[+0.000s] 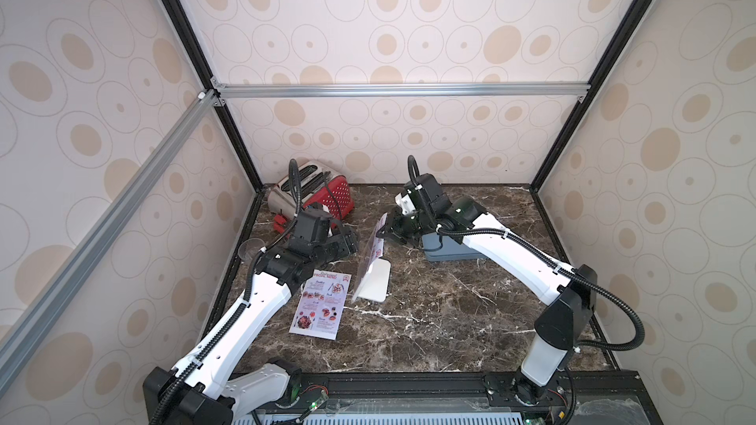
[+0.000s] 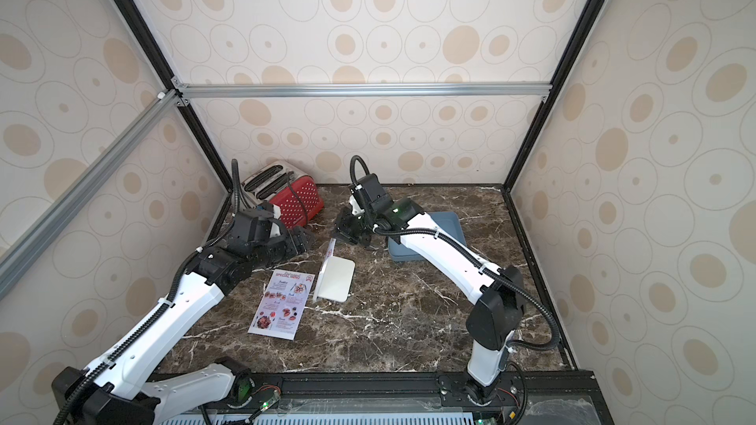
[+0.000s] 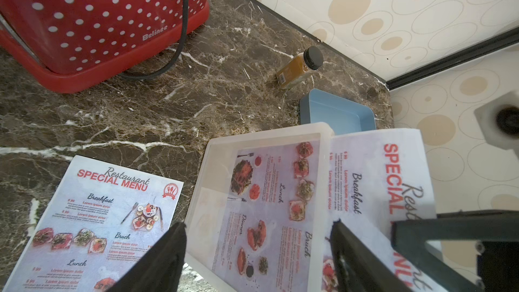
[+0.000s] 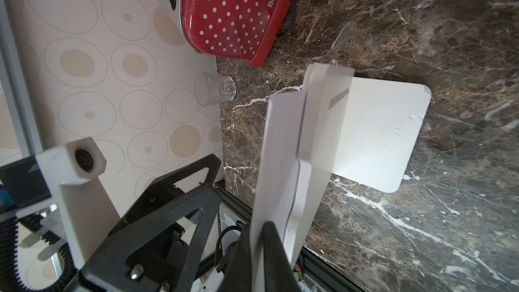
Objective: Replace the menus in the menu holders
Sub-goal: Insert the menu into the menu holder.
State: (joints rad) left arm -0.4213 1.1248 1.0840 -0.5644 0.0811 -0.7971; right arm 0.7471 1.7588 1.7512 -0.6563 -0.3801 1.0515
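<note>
Near the centre of both top views the menu holder (image 1: 376,284) stands on the marble table (image 1: 450,320), white base flat and clear panel rising from its left edge. The right gripper (image 4: 261,237) is pinched closed on the upper edge of the standing menu (image 3: 379,169). That sheet's red heading and Breakfast section stick out past the holder's top edge while the rest sits inside the panel. The left gripper (image 3: 258,259) hangs just left of the holder with jaws spread wide, gripping nothing. The loose menu (image 1: 321,304) lies face up on the table, lower left of the holder's base and just beside it. A red dotted toaster (image 1: 327,194) sits upper left; a blue-grey tray (image 2: 446,220) lies right of the holder, partly under the right arm
</note>
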